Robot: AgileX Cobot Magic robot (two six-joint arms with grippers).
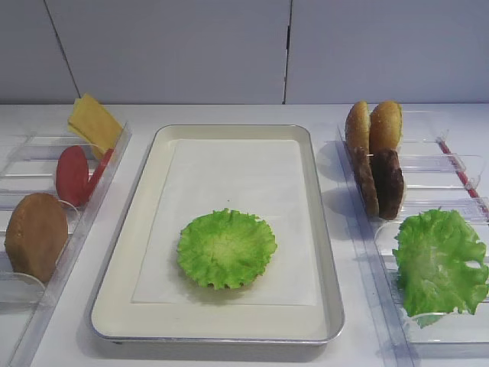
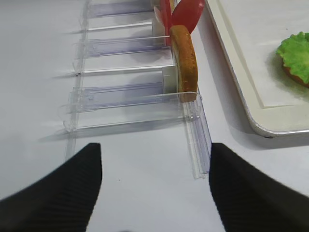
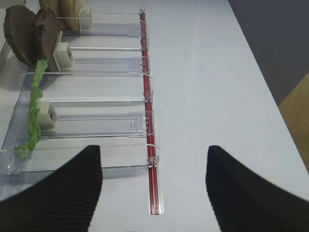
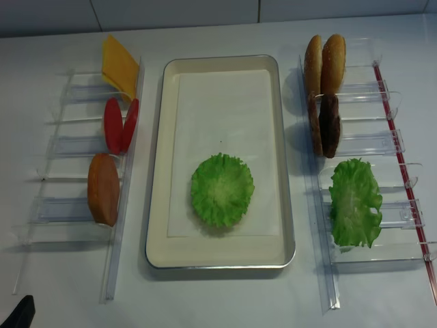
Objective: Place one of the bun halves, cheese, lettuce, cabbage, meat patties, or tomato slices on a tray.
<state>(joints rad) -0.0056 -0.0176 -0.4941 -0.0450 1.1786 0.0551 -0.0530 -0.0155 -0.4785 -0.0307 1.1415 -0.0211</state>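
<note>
The frilly lettuce (image 1: pixel 227 248) lies flat on the paper liner in the near half of the tray (image 1: pixel 330 306); in the left wrist view a brown edge shows under the lettuce (image 2: pixel 295 54). The left rack holds cheese (image 1: pixel 93 122), tomato slices (image 1: pixel 75 174) and a bun half (image 1: pixel 36 235). On the right rack stand two bun halves (image 1: pixel 373 126), meat patties (image 1: pixel 382 182) and the cabbage (image 1: pixel 439 260). My left gripper (image 2: pixel 155 154) is open over bare table in front of the left rack. My right gripper (image 3: pixel 153 159) is open and empty at the near end of the right rack.
Clear plastic racks (image 4: pixel 58 147) flank the tray on both sides. A red strip (image 3: pixel 150 159) runs along the outer edge of the right rack. A dark floor (image 3: pixel 275 43) lies past the table's right edge. White wall panels stand behind the table.
</note>
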